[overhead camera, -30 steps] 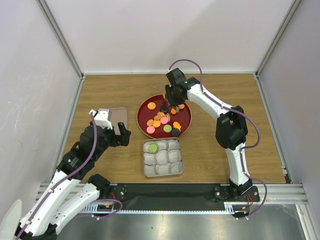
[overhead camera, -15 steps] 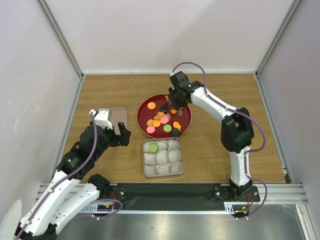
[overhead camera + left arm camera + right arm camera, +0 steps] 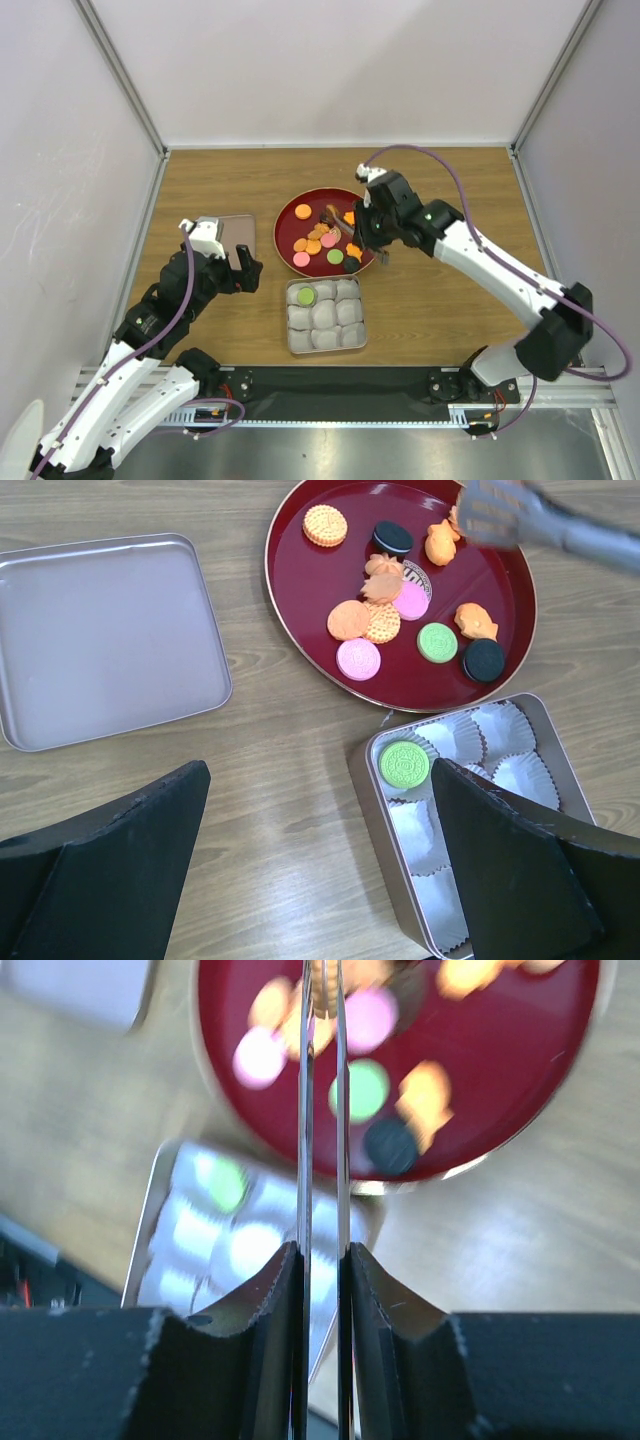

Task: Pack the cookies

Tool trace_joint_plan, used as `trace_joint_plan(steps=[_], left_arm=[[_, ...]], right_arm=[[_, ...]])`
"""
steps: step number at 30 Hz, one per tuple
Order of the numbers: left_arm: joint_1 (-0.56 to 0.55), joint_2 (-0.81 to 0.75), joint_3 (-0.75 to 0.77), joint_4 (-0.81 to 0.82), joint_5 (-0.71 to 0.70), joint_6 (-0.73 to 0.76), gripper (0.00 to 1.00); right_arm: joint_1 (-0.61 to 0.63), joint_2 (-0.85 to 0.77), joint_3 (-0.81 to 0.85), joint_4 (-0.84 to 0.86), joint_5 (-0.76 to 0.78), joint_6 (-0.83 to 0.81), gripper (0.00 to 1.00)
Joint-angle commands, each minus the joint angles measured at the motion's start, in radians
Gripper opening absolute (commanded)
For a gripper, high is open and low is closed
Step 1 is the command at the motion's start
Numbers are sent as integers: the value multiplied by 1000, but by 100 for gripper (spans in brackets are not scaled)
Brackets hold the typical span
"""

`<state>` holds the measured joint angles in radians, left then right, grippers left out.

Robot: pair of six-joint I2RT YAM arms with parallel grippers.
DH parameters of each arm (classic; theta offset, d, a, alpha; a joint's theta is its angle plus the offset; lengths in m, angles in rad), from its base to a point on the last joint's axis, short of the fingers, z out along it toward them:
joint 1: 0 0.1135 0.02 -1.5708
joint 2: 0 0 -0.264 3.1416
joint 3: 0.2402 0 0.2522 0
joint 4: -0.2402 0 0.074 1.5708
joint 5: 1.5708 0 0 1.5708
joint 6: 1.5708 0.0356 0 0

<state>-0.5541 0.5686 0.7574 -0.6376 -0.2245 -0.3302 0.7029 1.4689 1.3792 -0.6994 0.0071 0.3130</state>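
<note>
The left hand (image 3: 243,268) hung spread wide over the desk (image 3: 200,190), beside the tin lid (image 3: 100,640). The right hand (image 3: 373,234) squeezed metal tongs (image 3: 560,528) above the red tray (image 3: 495,590), where most cookies (image 3: 350,620) lay. One green cookie (image 3: 403,764) sat in the square tin (image 3: 372,800).

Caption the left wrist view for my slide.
Cookies on a red plate, one green cookie in the square tin, lid aside, tongs over the plate's far edge.
</note>
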Motion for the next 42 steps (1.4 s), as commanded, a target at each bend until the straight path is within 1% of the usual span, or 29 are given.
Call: trace_joint_plan(steps=[1,4,8,15,27,37,42], left_arm=[[-7,-3,10,30,16,19,100],[-7,-12,8,32,17,19,100],[-7,-1,8,35,30,22,100],[-7,5,8,36,37,25,100],[-6,8,7,35,39,25,100],[-7,14,8,36,39,25,100],[-7,17,8,35,39,25,100]], right_arm=[[73,-100,-55,-57,-36,-14,2],[118,-181,-110,-98,-61,3,2],[180,-235,-163,-118,-95,40,2],[259,-229,-198,-118,-82,58,1],[274,-180,-223,-114,-33,51,2],[274,-160,-252,-84,-33,51,3],[273,-147,-267,-69,-33,52,8]])
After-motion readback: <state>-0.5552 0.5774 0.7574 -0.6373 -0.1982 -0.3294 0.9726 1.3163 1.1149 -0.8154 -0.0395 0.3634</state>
